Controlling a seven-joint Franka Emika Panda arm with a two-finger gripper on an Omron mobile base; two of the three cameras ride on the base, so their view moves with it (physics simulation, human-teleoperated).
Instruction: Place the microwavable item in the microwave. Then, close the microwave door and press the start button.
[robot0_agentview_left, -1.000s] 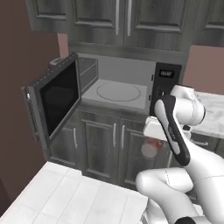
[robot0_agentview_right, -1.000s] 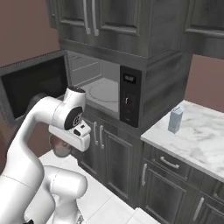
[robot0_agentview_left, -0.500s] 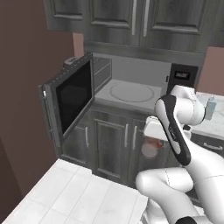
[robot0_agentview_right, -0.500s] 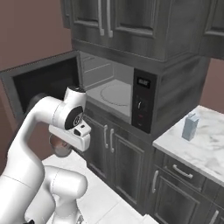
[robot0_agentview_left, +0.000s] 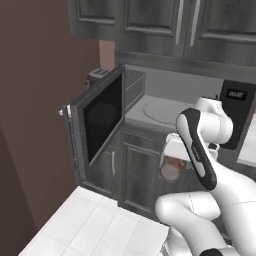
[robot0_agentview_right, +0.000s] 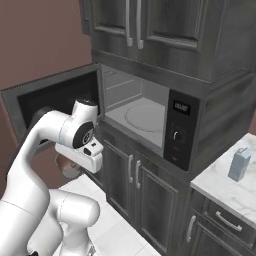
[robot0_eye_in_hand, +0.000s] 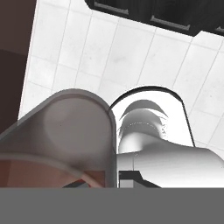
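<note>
The microwavable item (robot0_agentview_left: 171, 169), a squat brownish-pink cup, hangs low in front of the lower cabinets, held under my white hand. My gripper (robot0_agentview_left: 170, 161) is shut on it. From the right the cup (robot0_agentview_right: 69, 167) shows under my gripper (robot0_agentview_right: 72, 161), left of the cabinet doors. In the hand view the cup (robot0_eye_in_hand: 65, 135) looms close over the tiled floor. The microwave (robot0_agentview_right: 181, 134) stands open, its pale turntable (robot0_agentview_left: 162, 108) bare. The microwave door (robot0_agentview_left: 102, 119) swings out to the left, and my hand is below and in front of the opening.
A light blue carton (robot0_agentview_right: 239, 164) stands on the marble counter (robot0_agentview_right: 220, 192) at the right. A small toaster (robot0_agentview_left: 99, 75) sits behind the open door. Brown wall (robot0_agentview_left: 35, 125) closes the left side. White tiled floor (robot0_agentview_left: 95, 225) lies below, dark cabinets above and under the oven.
The whole picture has shifted, so the base has driven and the microwave now sits closer and further right in the left view. The arm holds the cup in the same pose.
</note>
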